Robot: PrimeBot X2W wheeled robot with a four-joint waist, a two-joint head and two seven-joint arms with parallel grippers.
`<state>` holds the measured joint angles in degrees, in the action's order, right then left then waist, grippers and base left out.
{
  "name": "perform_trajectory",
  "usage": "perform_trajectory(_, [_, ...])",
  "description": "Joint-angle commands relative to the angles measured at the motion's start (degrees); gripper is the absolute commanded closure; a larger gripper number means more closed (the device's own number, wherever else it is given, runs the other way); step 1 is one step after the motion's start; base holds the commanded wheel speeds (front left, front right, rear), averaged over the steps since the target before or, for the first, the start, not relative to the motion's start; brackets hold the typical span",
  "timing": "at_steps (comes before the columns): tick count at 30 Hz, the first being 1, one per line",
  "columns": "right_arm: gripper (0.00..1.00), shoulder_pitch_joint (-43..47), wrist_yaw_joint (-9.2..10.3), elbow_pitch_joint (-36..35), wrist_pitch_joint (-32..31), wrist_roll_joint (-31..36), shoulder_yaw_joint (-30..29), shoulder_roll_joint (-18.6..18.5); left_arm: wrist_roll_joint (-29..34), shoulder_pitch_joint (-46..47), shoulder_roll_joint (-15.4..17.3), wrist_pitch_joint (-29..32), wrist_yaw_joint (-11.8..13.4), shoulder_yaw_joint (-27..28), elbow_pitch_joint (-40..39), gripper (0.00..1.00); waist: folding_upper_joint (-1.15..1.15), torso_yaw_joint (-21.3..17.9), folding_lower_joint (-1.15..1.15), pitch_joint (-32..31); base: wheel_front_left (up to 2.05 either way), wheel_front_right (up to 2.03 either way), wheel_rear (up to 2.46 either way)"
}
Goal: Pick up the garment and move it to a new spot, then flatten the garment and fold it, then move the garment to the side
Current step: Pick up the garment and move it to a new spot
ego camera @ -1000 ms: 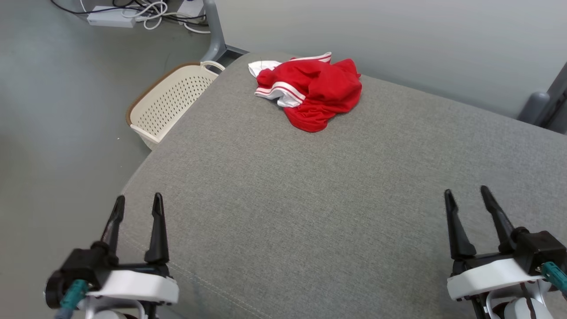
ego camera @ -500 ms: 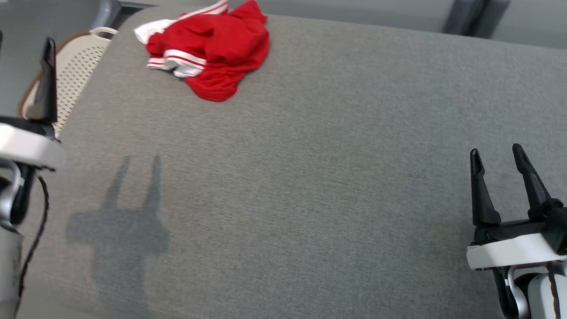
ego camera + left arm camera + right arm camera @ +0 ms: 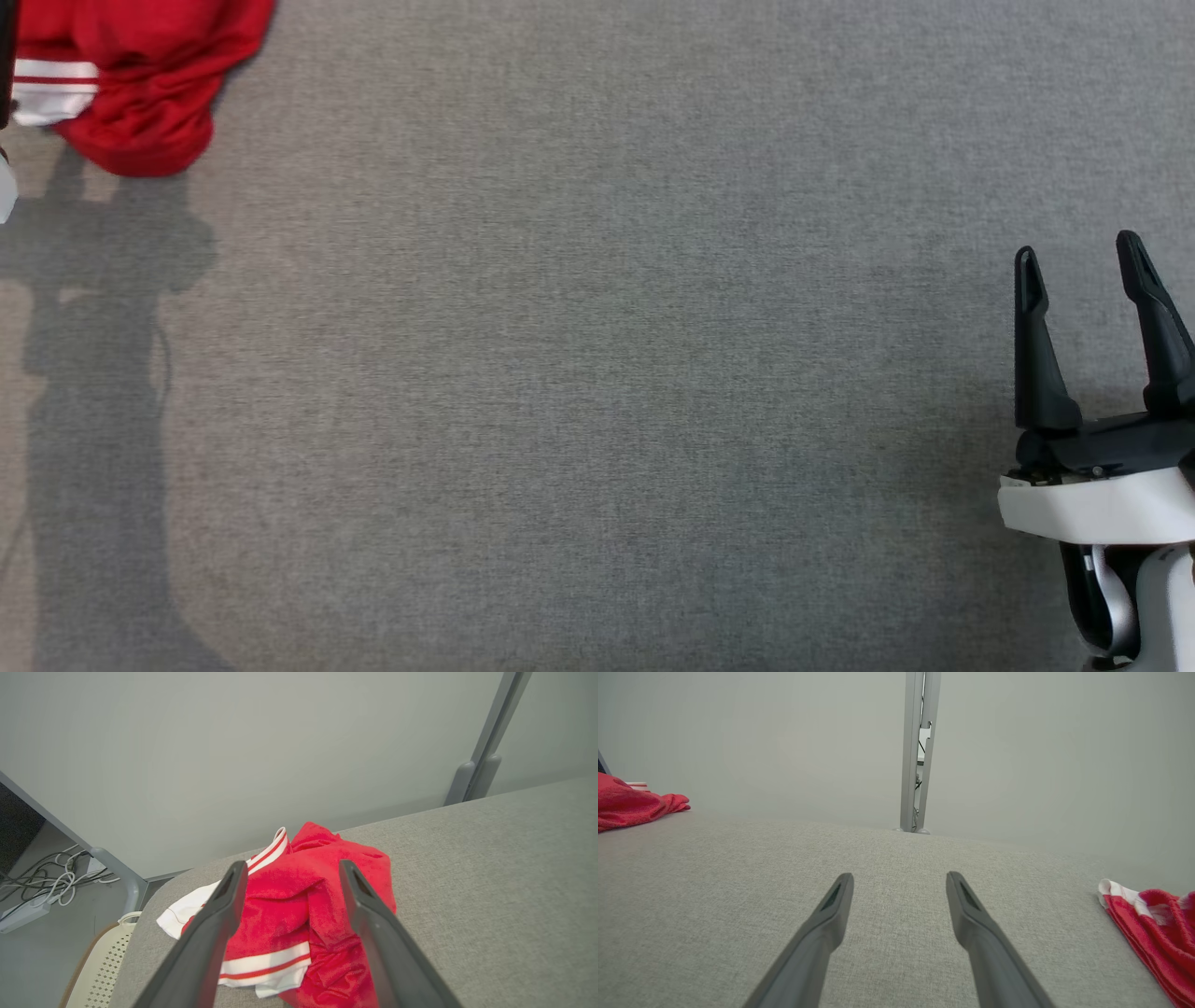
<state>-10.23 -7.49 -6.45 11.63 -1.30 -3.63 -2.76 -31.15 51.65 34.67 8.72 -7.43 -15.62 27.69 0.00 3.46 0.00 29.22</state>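
Observation:
The garment [image 3: 140, 84] is a crumpled red piece with white striped trim, lying at the top left corner of the head view on the grey fabric surface [image 3: 597, 373]. In the left wrist view my left gripper [image 3: 289, 865] is open and hangs just short of the garment [image 3: 289, 905], which shows between its two fingers, with no contact. My right gripper [image 3: 1078, 252] stands open and empty at the right edge, far from the garment. The right wrist view has my right gripper [image 3: 900, 877] over bare fabric, with the garment [image 3: 630, 805] at far left.
A second red and white cloth [image 3: 1153, 924] lies on the surface to the right of my right gripper. A cream perforated basket [image 3: 93, 970] stands beside the surface's corner, with cables [image 3: 46, 891] on the floor. A grey wall and metal posts [image 3: 917, 751] stand behind.
The head camera has swung down and right, so the garment now sits at the view's top left. My left arm has reached forward to the garment. Both grippers stay open.

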Motion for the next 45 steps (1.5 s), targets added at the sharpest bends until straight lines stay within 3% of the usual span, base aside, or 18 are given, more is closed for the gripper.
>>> perform_trajectory(1, [0.00,-0.63,-0.01,-0.98,0.36,0.87,-0.40,-0.26,-1.30,1.81,0.64,0.60,0.04,-0.94,1.63,0.00,0.00,-3.42,0.00,3.39,0.00,0.00,0.00])
perform_trajectory(6, [0.00,-0.78,-0.01,-3.13,-0.14,1.88,-0.58,-0.25,-3.76,4.58,1.11,1.35,0.04,-2.77,6.36,0.00,0.00,-4.67,0.00,4.66,0.00,0.00,0.00])
perform_trajectory(13, [0.00,-0.86,-0.01,-5.07,-0.75,1.97,0.01,-0.25,-2.55,6.71,1.06,1.72,0.50,-4.57,13.14,0.00,0.00,-5.42,0.00,5.60,0.00,0.00,0.00])
perform_trajectory(14, [0.00,-0.89,-0.01,-5.23,-0.75,2.02,0.08,-0.26,-2.56,6.86,1.08,1.48,0.71,-4.58,13.98,0.06,0.00,-5.44,0.00,5.63,0.00,0.00,0.00])
perform_trajectory(16, [0.00,-1.01,-0.01,-5.43,-0.53,2.13,0.02,-0.26,-2.48,7.04,0.97,0.93,0.75,-4.71,15.18,0.86,0.00,-5.43,0.00,5.58,0.00,0.00,0.00])
perform_trajectory(17, [0.00,-0.99,-0.01,-5.45,-0.45,2.15,0.00,-0.26,-2.51,7.10,0.88,0.67,0.71,-4.84,15.70,1.00,0.00,-5.40,0.00,5.53,0.00,0.00,0.00])
perform_trajectory(25, [0.00,-1.18,-0.01,-4.30,0.44,1.82,0.37,-0.26,-2.03,7.51,0.72,-1.41,0.28,-6.55,16.96,1.00,0.00,-4.76,0.00,3.09,0.00,0.00,0.00])
perform_trajectory(32, [0.00,-0.41,-0.01,-1.23,1.49,0.77,0.70,-0.27,-0.12,9.11,1.21,-5.76,0.15,-8.73,14.65,1.00,0.00,-4.25,0.00,-3.74,0.00,0.00,0.00])
perform_trajectory(38, [0.00,0.89,-0.01,1.49,2.25,-0.80,1.18,-0.29,1.77,10.10,-0.43,-8.77,0.05,-11.46,11.03,1.00,0.00,-4.11,0.00,-11.35,0.00,0.00,0.00])
perform_trajectory(45, [0.00,3.95,-0.01,4.41,3.01,-2.34,0.34,-0.27,2.08,11.53,-4.35,-7.38,0.06,-17.86,3.38,1.00,0.00,-3.87,0.00,-20.69,0.00,0.00,0.00])
